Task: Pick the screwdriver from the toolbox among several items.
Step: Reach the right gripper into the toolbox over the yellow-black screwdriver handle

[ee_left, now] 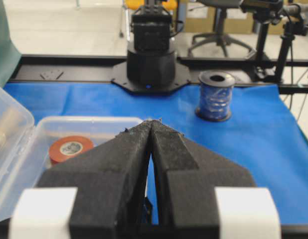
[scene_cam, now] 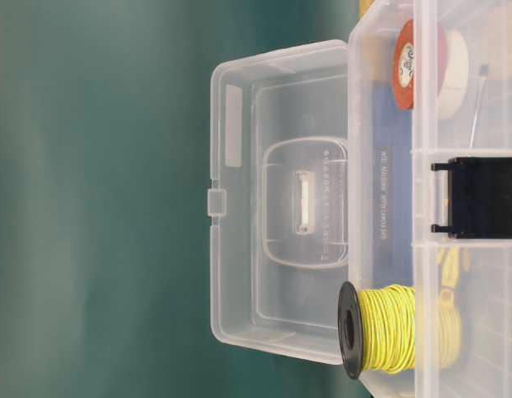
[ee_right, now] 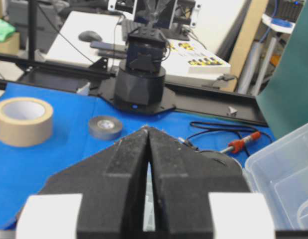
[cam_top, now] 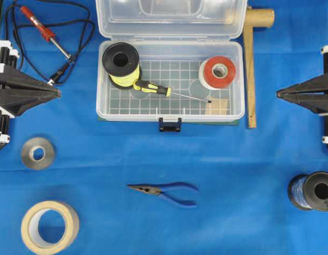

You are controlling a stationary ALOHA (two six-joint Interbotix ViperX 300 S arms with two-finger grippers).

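Note:
The clear toolbox (cam_top: 100, 106) stands open at the table's back centre, its lid (cam_top: 169, 18) folded away. Inside lies the screwdriver (cam_top: 153, 87), yellow-and-black handle by the black spool of yellow wire (cam_top: 121, 66), thin shaft running right toward a tan square piece (cam_top: 218, 107). A red tape roll (cam_top: 218, 73) sits in the box's right end. My left gripper (cam_top: 59, 93) rests shut at the left edge, well clear of the box. On the opposite side my right gripper (cam_top: 278, 94) is shut too, empty, its tips meeting (ee_right: 148, 130). The left tips (ee_left: 152, 121) also touch.
Blue-handled pliers (cam_top: 166, 191) lie in front of the box. A red soldering iron (cam_top: 42, 29) with black cord sits back left. A grey tape roll (cam_top: 37, 153) and beige tape roll (cam_top: 50, 226) lie front left, a blue wire spool (cam_top: 312, 191) front right, a wooden piece (cam_top: 250, 64) beside the box.

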